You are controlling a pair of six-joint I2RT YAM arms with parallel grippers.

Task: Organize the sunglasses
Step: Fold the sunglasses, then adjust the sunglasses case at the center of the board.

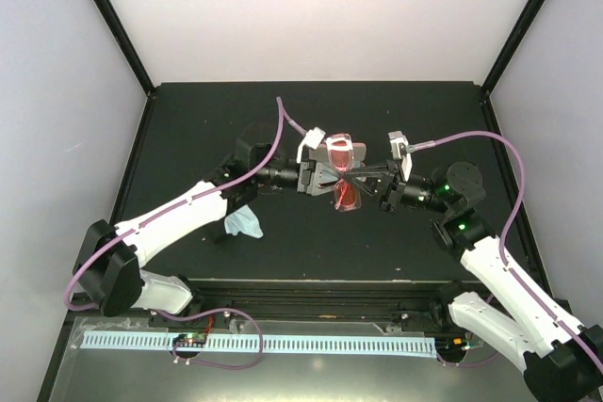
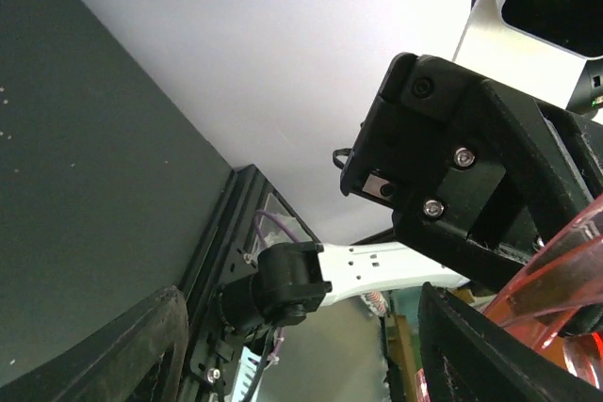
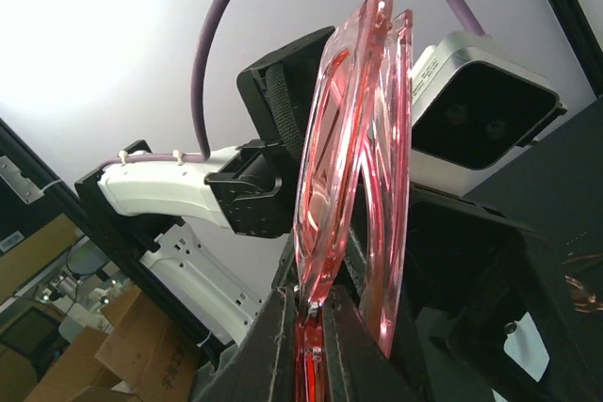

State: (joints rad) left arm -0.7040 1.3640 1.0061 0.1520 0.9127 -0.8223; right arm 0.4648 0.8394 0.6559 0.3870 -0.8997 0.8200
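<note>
Red sunglasses [image 1: 349,197]: held in the air over the middle of the black table [image 1: 188,120], between the two grippers. In the right wrist view the translucent frame stands on edge and shows as two thin red layers close together.
Right gripper [image 1: 366,180]: closed narrow on the bridge of the frame. Its own camera shows the red plastic rising from between its two fingers.
Left gripper [image 1: 323,176]: the jaws stand wide in its own wrist view, with empty space between them and the red lens lying against the outer side of one finger. Whether that finger actually touches the frame cannot be told.
Amber pair: partly seen on the table at the right edge of the right wrist view.
Pale blue cloth [image 1: 247,224]: on the table toward the near-left corner, beside the left forearm and well apart from the glasses.
Step, as judged: some exchange or adjustment between the arms, with only the right side carrying the glasses.
Risk, slip: the grip sits on a thin, smooth bridge, so a nudge from the left finger could pivot the frame out of the pinch.
Risk, bend: if the left jaws close off-centre while the right holds firm, the slim rims could twist or a lens could pop out.
Risk, knock: the two wrists are nearly touching, so a small misjudged approach would bring them into contact.
Risk, drop: if the right gripper lets go before the left has a hold, the glasses fall to the hard table.
</note>
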